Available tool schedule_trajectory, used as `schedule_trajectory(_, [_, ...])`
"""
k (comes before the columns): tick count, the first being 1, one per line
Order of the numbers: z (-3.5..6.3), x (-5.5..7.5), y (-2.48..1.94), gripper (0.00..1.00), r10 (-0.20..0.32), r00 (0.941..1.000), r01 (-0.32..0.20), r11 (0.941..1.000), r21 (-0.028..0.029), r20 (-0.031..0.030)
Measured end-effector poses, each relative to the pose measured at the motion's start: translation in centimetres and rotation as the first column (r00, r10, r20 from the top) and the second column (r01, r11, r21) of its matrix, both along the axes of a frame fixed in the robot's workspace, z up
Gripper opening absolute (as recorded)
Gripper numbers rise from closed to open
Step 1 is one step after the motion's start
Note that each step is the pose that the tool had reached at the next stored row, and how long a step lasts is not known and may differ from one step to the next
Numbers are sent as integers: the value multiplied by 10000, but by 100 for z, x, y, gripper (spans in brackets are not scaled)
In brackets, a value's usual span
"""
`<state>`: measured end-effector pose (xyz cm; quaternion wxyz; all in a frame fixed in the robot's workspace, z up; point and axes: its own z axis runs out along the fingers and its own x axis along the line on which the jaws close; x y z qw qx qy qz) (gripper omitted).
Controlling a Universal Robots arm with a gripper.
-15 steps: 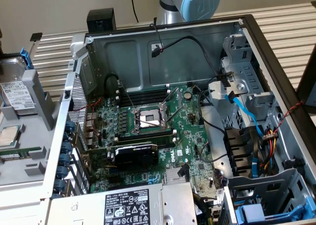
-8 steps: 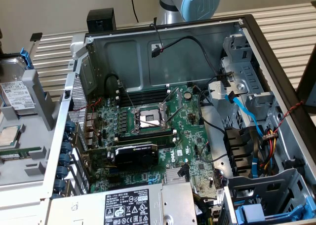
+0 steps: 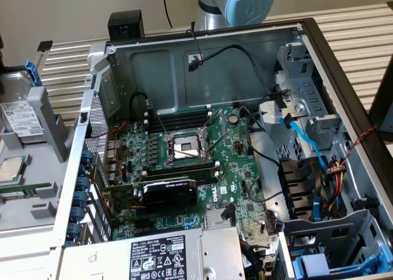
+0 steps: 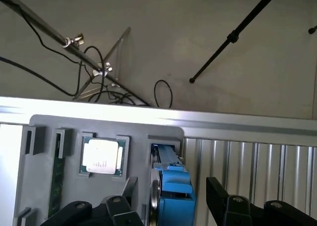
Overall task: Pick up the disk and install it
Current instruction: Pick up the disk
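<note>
A: Slatted surface (image 3: 67, 65), open PC case (image 3: 153, 71). Where do we tag the disk?
B: Disk (image 3: 20, 111) sits in the grey tray (image 3: 49, 123) at the exterior view's left edge, higher in frame than the CPU chip (image 3: 11, 169).
A: Claw?
B: Claw (image 4: 171, 186) released, empty. From the wrist we see the disk edge-on, straight ahead, its thin side lined up with the gap between both fingers (image 4: 218, 194), no contact. We judge a straight-in reach.
</note>
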<state>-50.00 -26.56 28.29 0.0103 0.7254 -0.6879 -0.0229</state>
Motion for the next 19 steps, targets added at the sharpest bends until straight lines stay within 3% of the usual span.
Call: schedule_trajectory(19, [-23,-3,0,66,-255,9997,255,9997,12,4])
